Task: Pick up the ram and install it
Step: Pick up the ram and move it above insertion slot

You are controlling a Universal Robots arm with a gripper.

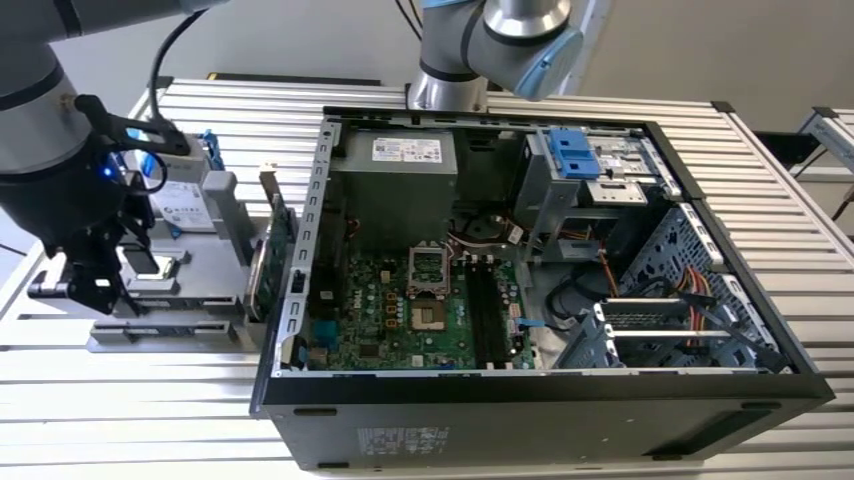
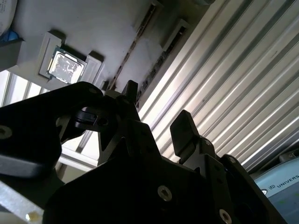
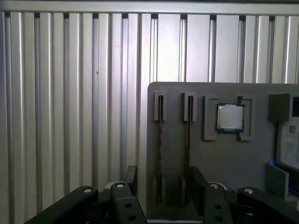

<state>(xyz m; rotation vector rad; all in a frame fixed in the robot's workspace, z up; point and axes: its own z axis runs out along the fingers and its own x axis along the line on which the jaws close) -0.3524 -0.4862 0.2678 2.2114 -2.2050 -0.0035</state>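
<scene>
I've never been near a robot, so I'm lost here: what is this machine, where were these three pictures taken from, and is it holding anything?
It is a robot arm with a two-fingered pincer at its end. The exterior view comes from a camera off the arm. It shows an open computer case lying on a slatted metal table, with the arm over a grey holder on the exterior view's left. Both wrist views come from cameras riding on the arm, looking past the pincer. In the first wrist view the holder carries two thin ram sticks standing on edge in slots, and a square processor chip. The pincer is open and holds nothing; it hangs over the sticks.
</scene>
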